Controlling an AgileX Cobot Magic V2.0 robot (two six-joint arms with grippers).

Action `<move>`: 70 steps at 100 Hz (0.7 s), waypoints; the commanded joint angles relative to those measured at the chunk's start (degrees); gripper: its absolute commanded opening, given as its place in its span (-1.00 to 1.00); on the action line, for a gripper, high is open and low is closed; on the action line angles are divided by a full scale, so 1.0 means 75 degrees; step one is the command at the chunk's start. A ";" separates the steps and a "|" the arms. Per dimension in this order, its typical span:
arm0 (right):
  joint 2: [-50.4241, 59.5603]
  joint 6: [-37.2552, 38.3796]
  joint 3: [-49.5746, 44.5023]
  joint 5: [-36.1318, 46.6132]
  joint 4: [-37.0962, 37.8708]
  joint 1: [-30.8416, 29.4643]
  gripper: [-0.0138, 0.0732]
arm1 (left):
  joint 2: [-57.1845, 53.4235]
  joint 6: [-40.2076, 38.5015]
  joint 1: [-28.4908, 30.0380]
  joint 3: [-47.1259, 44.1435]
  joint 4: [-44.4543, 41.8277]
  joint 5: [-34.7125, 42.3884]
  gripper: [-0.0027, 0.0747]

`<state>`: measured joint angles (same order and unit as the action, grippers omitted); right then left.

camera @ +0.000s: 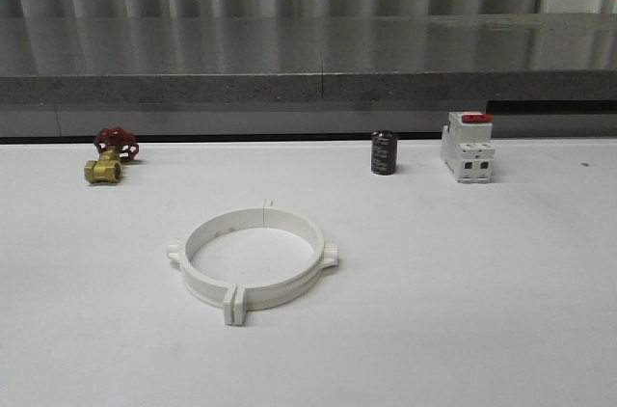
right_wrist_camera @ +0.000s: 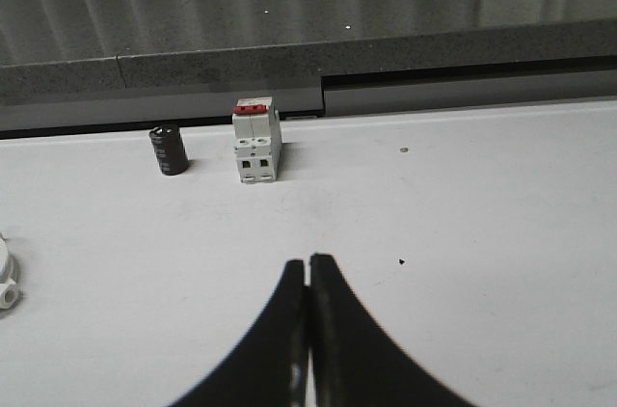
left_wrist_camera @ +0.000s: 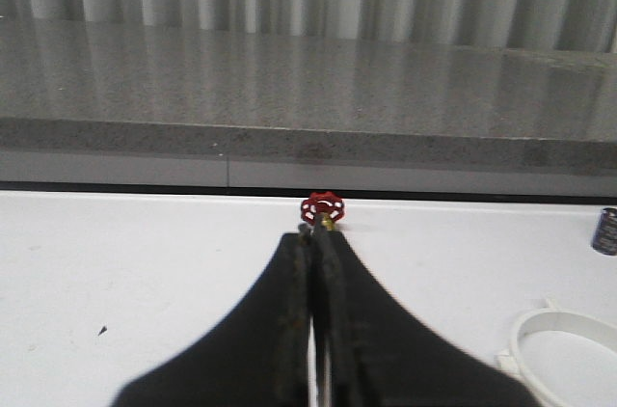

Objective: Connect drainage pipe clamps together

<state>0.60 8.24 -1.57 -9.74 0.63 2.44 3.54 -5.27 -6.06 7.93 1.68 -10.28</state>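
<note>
Front view shows the drainage pipe clamps (camera: pixel 253 257) lying flat near the middle of the white bench (camera: pixel 482 311), the two half-rings set together as one ring. Their flange tabs meet at the near edge and again at the far edge, and a small lug sticks out at each side; whether the halves are actually locked I cannot tell. Well behind the ring to the left, a brass valve with a red handwheel (camera: pixel 109 157) sits by the bench's back edge. To the right at the back, a black cylindrical capacitor (camera: pixel 384 152) stands upright, and near it a white circuit breaker with a red switch (camera: pixel 468 148).

In the left wrist view, the left pincer (left_wrist_camera: pixel 313 243) has its fingers pressed together with nothing between them, the tips pointing toward the valve. In the right wrist view, the right pincer (right_wrist_camera: pixel 308 267) is likewise closed and empty above bare bench, apart from the breaker, the capacitor and part of the ring.
</note>
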 commanded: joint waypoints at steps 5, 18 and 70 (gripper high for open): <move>0.0158 -0.0048 0.0114 0.0644 0.0012 -0.0013 -0.84 | -0.0412 0.0004 0.0191 -0.0288 -0.0136 0.0757 -0.98; 0.0158 -0.0048 0.0114 0.0644 0.0012 -0.0013 -0.84 | -0.0751 0.0004 0.0207 -0.0696 -0.0368 0.0858 -0.98; 0.0158 -0.0048 0.0114 0.0622 0.0012 -0.0013 -0.84 | -0.0747 0.0004 0.0207 -0.1283 -0.0599 0.1732 -0.98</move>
<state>0.60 8.24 -1.57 -9.62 0.63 2.44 -0.34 -5.27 -4.68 0.34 -2.72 -2.36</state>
